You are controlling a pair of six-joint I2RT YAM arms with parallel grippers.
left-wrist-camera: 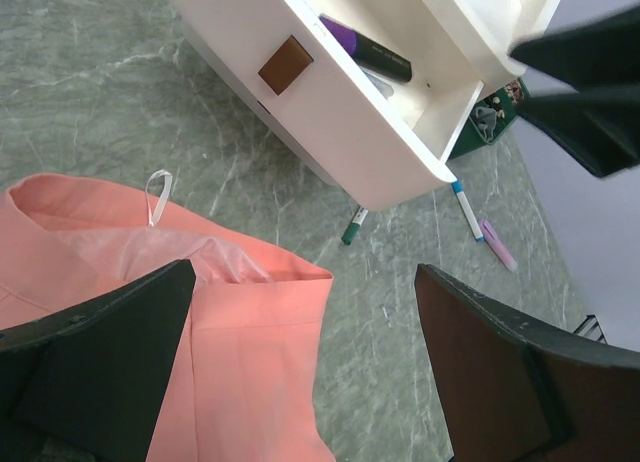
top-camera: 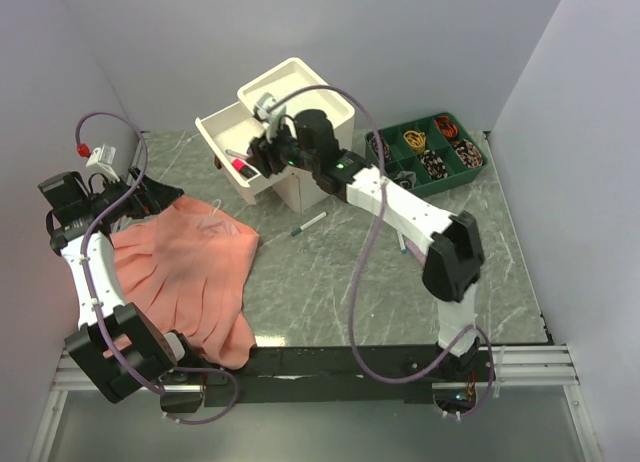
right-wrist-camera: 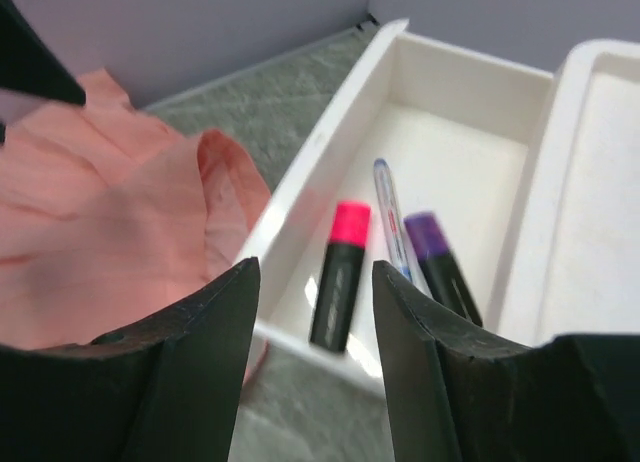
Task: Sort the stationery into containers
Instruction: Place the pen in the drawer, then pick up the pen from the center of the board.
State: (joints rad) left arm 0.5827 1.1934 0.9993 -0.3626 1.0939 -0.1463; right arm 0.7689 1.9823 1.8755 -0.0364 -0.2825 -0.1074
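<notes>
The cream-white cabinet (top-camera: 300,107) stands at the back with one drawer (top-camera: 222,137) pulled out to the left. In the right wrist view the drawer (right-wrist-camera: 450,112) holds a pink highlighter (right-wrist-camera: 340,277), a thin pen (right-wrist-camera: 392,217) and a purple highlighter (right-wrist-camera: 440,262). My right gripper (right-wrist-camera: 315,282) is open and empty just above the drawer's near end. My left gripper (left-wrist-camera: 305,372) is open and empty over the salmon cloth (left-wrist-camera: 240,362). On the table lie a green-capped pen (top-camera: 308,223), a blue-capped pen (left-wrist-camera: 465,210) and a pale purple item (left-wrist-camera: 497,244).
A green compartment tray (top-camera: 430,152) with small items stands at the back right. The salmon cloth (top-camera: 190,272) covers the table's left side. The drawer's brown handle (left-wrist-camera: 285,64) faces my left gripper. Walls close in on both sides and at the back.
</notes>
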